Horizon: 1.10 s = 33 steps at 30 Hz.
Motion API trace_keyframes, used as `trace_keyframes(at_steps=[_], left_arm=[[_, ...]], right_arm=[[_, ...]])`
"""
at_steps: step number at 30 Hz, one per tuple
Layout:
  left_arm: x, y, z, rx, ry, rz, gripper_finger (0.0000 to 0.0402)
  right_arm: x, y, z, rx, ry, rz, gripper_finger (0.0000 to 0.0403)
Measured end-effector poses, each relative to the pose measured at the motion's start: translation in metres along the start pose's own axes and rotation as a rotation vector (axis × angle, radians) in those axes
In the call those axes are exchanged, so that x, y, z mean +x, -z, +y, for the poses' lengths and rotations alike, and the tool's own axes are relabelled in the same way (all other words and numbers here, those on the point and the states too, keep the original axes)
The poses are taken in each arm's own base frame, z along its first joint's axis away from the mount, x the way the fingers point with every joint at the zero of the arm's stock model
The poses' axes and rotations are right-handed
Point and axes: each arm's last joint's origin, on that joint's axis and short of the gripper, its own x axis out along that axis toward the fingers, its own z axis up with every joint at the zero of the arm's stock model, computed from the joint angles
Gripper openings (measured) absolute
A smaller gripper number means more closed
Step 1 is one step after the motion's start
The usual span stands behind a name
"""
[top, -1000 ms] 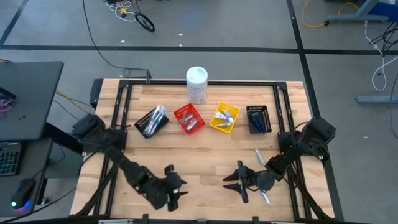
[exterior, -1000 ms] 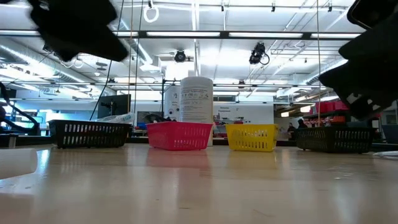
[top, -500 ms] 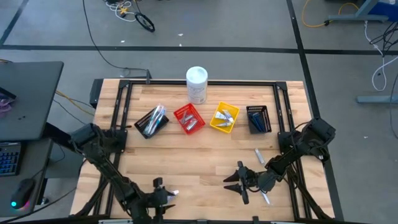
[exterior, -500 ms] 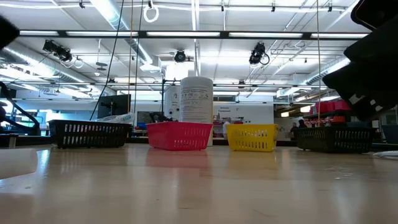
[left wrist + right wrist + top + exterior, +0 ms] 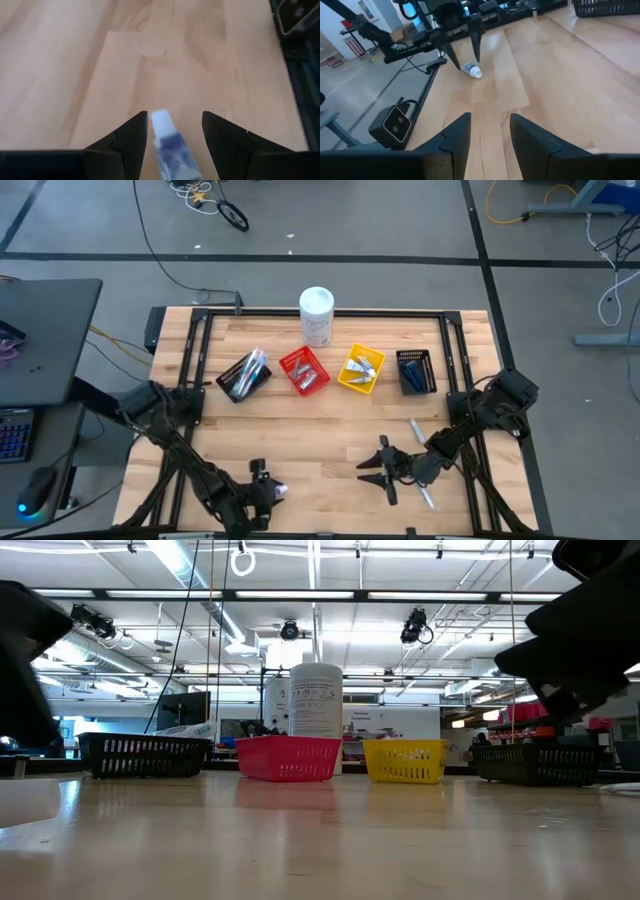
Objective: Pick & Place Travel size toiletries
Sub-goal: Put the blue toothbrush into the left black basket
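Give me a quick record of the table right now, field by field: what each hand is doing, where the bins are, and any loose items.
left hand: open, straddling a white-blue tube near the table's front edge
right hand: open, empty, over bare wood
bins: black bin, red bin, yellow bin, dark bin in a row at the back
canister: upright behind the red bin
loose items: two beside the right arm

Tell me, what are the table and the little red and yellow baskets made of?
The table looks like pale wood planks with a smooth, slightly shiny finish: you can see grain and seams. The red basket and yellow basket look like moulded plastic, with slotted sides and bright, even colour.
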Motion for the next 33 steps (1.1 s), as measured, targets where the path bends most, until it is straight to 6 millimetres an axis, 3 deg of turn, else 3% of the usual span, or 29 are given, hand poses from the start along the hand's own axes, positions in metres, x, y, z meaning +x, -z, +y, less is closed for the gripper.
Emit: trace_keyframes(at_steps=[5, 12, 17, 21, 26, 30, 33], left_arm=[[0.008, -0.007, 0.007, 0.008, -0.026, -0.004, 0.0196], [0.014, -0.013, 0.011, -0.026, -0.005, 0.023, 0.0196], [0.014, -0.013, 0.011, -0.001, -0.005, 0.023, 0.0196], [0.015, -0.013, 0.012, 0.000, -0.006, 0.022, 0.0196], [0.016, -0.014, 0.013, -0.004, -0.013, 0.020, 0.0196], [0.017, -0.016, 0.015, -0.007, -0.025, 0.012, 0.0196], [0.018, -0.017, 0.016, 0.000, -0.029, 0.012, 0.0196]], right_arm=[[-0.001, -0.005, 0.002, -0.062, -0.012, -0.020, 0.0144], [-0.019, -0.046, 0.026, -0.228, -0.062, -0.065, 0.0144], [-0.036, -0.064, 0.038, -0.255, 0.051, 0.276, 0.0144], [-0.050, -0.074, 0.042, -0.086, 0.230, 0.595, 0.0144], [-0.058, -0.054, 0.047, 0.202, 0.351, 0.945, 0.0144], [-0.061, -0.027, 0.044, 0.263, 0.506, 1.146, 0.0144], [-0.060, -0.013, 0.042, 0.240, 0.575, 1.191, 0.0144]])
